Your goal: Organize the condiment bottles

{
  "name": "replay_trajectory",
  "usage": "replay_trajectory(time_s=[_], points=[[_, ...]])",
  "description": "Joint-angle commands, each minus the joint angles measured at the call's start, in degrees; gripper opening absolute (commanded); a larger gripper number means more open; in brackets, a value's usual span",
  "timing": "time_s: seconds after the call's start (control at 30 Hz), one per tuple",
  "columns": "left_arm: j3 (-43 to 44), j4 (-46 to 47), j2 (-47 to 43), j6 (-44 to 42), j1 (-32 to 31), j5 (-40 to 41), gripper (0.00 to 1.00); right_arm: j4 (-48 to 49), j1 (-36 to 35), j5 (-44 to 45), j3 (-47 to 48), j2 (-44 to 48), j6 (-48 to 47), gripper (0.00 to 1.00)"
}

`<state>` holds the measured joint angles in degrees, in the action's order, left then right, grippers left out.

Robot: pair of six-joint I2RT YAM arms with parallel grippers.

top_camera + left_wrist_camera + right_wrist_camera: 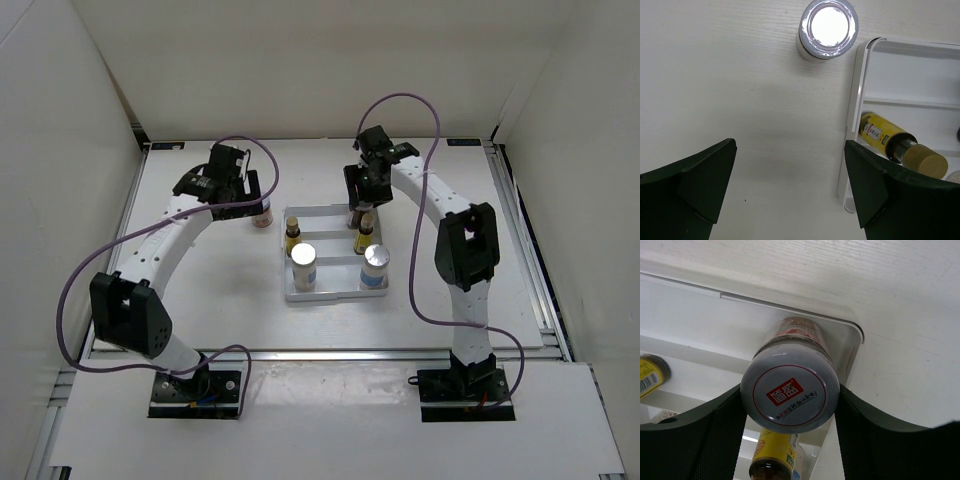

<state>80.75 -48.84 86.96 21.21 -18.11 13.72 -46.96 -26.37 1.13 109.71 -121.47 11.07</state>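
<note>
A: Right claw point(789, 407) first. What do we have between its fingers?

B: We have the squat brownish jar with a pale lid stamped in red point(789, 396). Both dark fingers point(715, 440) press against the sides of that lid, so we read the claw as closed on it, no wider than the lid itself. The jar sits at the far right corner of the white ridged rectangular tray point(700, 310). We cannot tell whether its base rests on the tray floor.

A: And the left claw point(790, 150)?

B: We find it spread wide and holding nothing, with only the pale wood-grain table point(740, 100) between its fingers. Ahead of the fingertips, not between them, the second squat jar with a shiny pale lid point(828, 26) stands upright on the table, just beside the tray's far left corner.

A: What do we see in the tray, nearest row outward?

B: From overhead, the near row holds the left white bottle with a shiny silver cap point(303, 262) and the right white bottle with a matching silver cap point(375, 262). Behind them, in the middle row, we see the left slim yellow bottle with a dark neck point(293, 235) and the right slim yellow bottle point(364, 238). The gripped jar is in the far row, just behind that right yellow bottle.
</note>
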Motion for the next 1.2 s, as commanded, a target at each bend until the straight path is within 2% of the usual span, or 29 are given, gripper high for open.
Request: replay_trajectory(time_s=[0.0,0.03,0.07,0.13,0.17,0.23,0.4,0.47,0.63,1.1,1.17], points=[[1.5,0.6,0.3,0.1,-0.1,-0.9,1.00,3.0,0.1,-0.2,0.8,0.7,-0.7,0.31],[1.5,0.6,0.8,0.1,-0.1,-0.9,1.00,3.0,0.1,-0.2,0.8,0.7,-0.7,0.35],[2.0,0.6,1.4,0.1,-0.1,-1.4,1.00,3.0,0.1,-0.2,0.8,0.7,-0.7,0.53],[2.9,0.6,2.1,0.1,-0.1,-1.4,1.00,3.0,-0.4,0.5,0.8,0.7,-0.2,0.63],[2.9,0.6,2.9,0.1,-0.1,-2.0,1.00,3.0,-0.4,1.0,0.8,1.6,0.5,0.78],[4.8,0.6,3.7,0.1,-0.1,-2.5,1.00,3.0,-0.4,3.8,0.8,3.6,0.5,1.00],[7.8,0.6,5.9,1.4,-0.1,-3.2,1.00,2.5,-0.4,9.0,1.9,9.1,1.9,1.00],[9.2,0.6,6.6,2.6,-0.1,-4.0,1.00,4.3,-0.4,10.1,0.5,14.0,1.9,1.00],[11.8,3.7,11.0,2.6,-0.6,-5.7,1.00,5.6,0.8,9.4,-0.6,20.4,1.3,1.00],[18.7,3.8,28.0,2.0,0.4,-4.7,1.00,4.9,2.4,5.8,-10.0,30.5,1.3,1.00],[19.3,3.8,28.5,2.5,0.4,-4.7,0.92,4.9,2.4,5.8,-10.9,32.0,1.3,1.00]])
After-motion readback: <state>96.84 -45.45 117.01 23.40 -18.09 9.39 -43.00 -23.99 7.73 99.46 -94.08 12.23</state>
